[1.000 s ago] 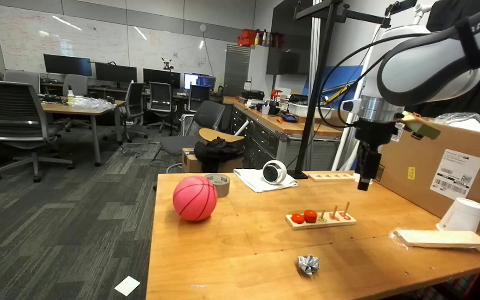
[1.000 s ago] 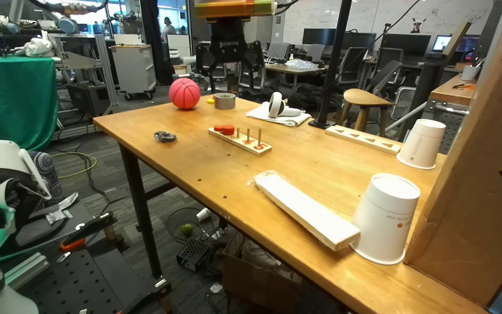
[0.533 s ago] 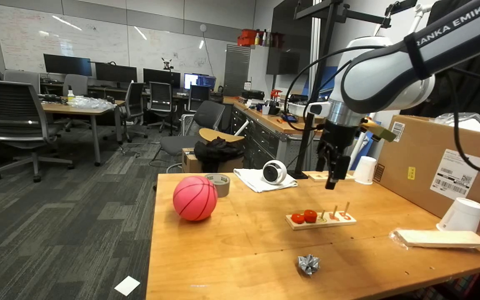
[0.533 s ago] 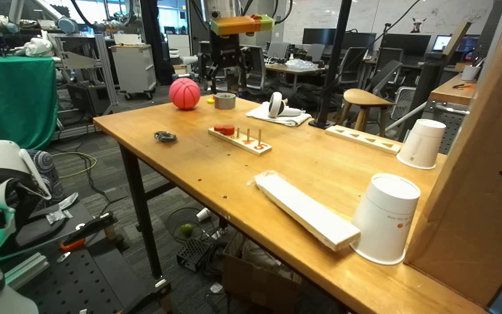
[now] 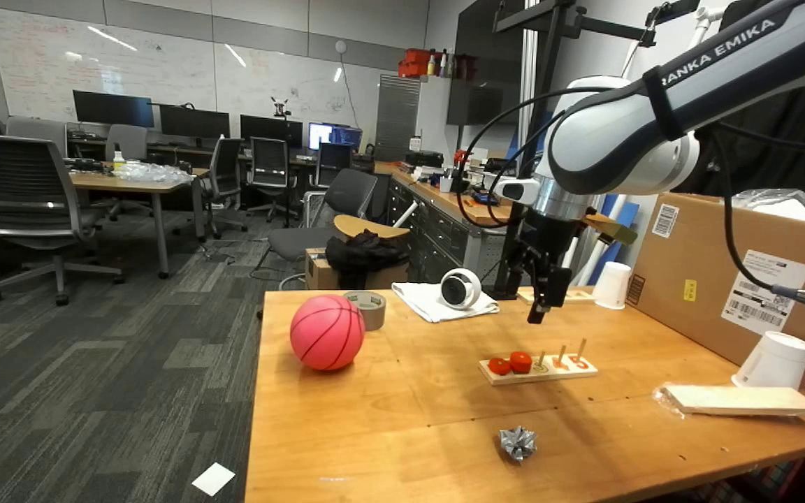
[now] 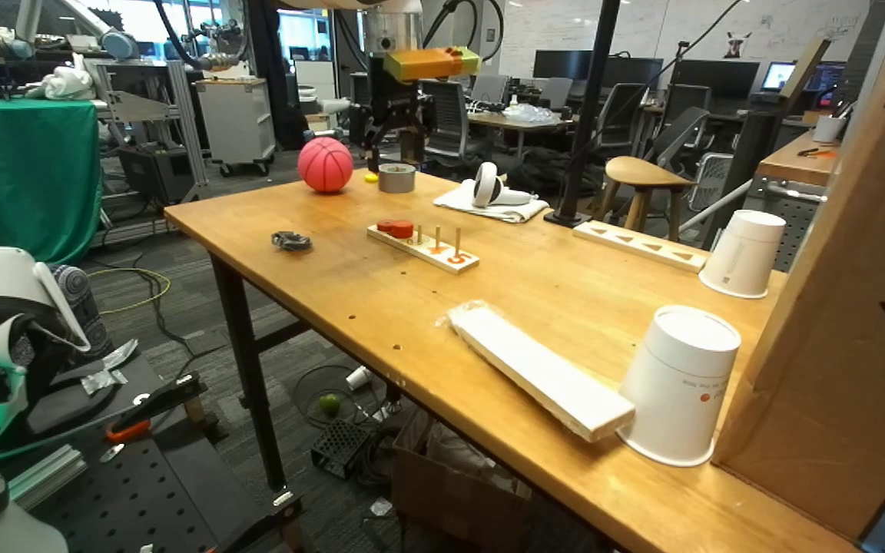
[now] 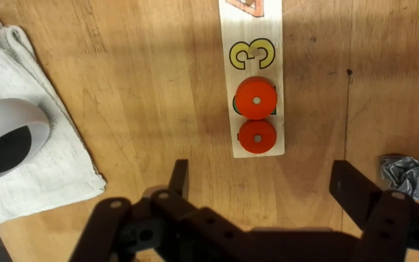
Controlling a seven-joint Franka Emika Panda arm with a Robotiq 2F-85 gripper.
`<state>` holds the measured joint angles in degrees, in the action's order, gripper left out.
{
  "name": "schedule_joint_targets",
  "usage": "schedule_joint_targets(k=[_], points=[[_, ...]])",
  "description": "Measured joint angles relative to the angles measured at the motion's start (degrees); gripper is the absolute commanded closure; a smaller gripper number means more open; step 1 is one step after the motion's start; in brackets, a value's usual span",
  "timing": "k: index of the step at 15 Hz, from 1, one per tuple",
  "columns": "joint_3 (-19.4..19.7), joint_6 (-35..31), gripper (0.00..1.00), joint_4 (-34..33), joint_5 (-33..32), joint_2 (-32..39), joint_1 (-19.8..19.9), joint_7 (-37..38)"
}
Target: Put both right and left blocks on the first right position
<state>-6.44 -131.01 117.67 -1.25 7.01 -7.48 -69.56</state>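
Observation:
A pale wooden board [image 5: 539, 378] with numbers and upright pegs lies on the table; it shows in both exterior views [image 6: 436, 256]. A smaller red round block [image 7: 258, 137] sits on the end peg. A larger red round block [image 7: 256, 97] sits beside it, covering most of the 2. The pegs at 3, 4 [image 5: 562, 354] and 5 [image 5: 582, 349] are bare. My gripper [image 7: 261, 178] is open and empty, pointing down. It hovers well above the table, just beyond the small block's end of the board in the wrist view. It also shows in an exterior view [image 5: 525, 297].
A pink ball [image 5: 327, 332], a tape roll [image 5: 367, 309] and a white controller on a cloth [image 5: 460, 289] stand behind the board. Crumpled silver tape [image 5: 518, 443] lies in front. A wrapped plank [image 6: 538, 369], paper cups [image 6: 681, 384] and a cardboard box [image 5: 724, 279] are at one end.
In an exterior view the arm has moved left, bringing the open gripper above and behind the board. The gripper has also turned somewhat. The board and red blocks have not moved.

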Motion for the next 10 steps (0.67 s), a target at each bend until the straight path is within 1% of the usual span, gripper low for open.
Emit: schedule_joint_targets(k=[5, 10], points=[[-0.04, 0.22, 0.0, 0.31, 0.0, 0.27, 0.0, -0.17], [-0.28, 0.41, 0.0, 0.71, 0.0, 2.02, 0.0, -1.61]])
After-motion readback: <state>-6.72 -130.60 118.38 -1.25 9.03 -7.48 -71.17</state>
